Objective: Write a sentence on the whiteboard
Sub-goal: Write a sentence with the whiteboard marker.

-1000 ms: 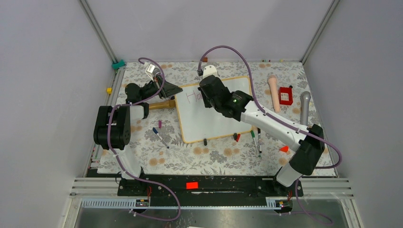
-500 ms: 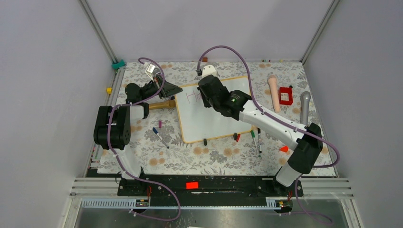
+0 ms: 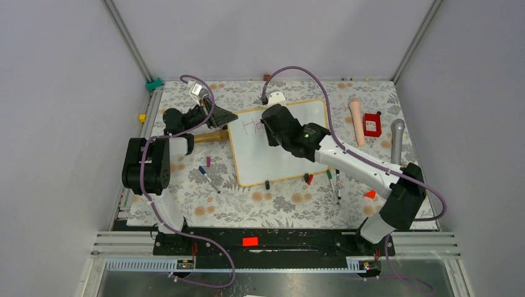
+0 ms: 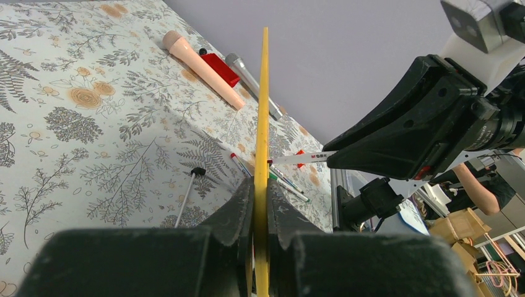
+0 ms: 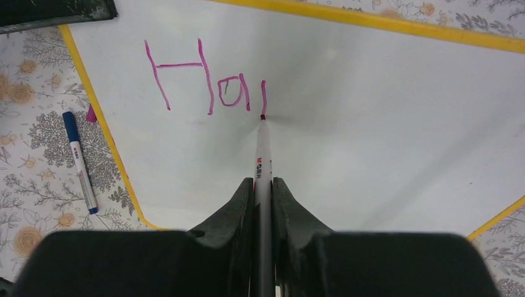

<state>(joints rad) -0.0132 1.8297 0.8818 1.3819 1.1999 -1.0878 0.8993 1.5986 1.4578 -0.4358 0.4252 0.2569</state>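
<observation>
I see the right gripper [image 5: 262, 185] pinching a marker [image 5: 262, 154], its tip on the whiteboard [image 5: 371, 124] just after "Ha" of the sentence [image 5: 204, 77]. My left gripper [image 4: 260, 198] clamps the board's rim above the worktop [image 3: 204, 204].

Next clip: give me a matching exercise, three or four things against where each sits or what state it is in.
Things:
1. left gripper
2. right gripper
3. blue-capped marker
4. pink-magenta handwritten lettering

States:
A. lying loose on the floral cloth beside the board
B. shut on the pale-yellow rim of the large glossy whiteboard
C. reads "Ha" plus one stroke
D. shut on a white pink-tipped marker

Pairs: 1-B, 2-D, 3-A, 4-C
</observation>
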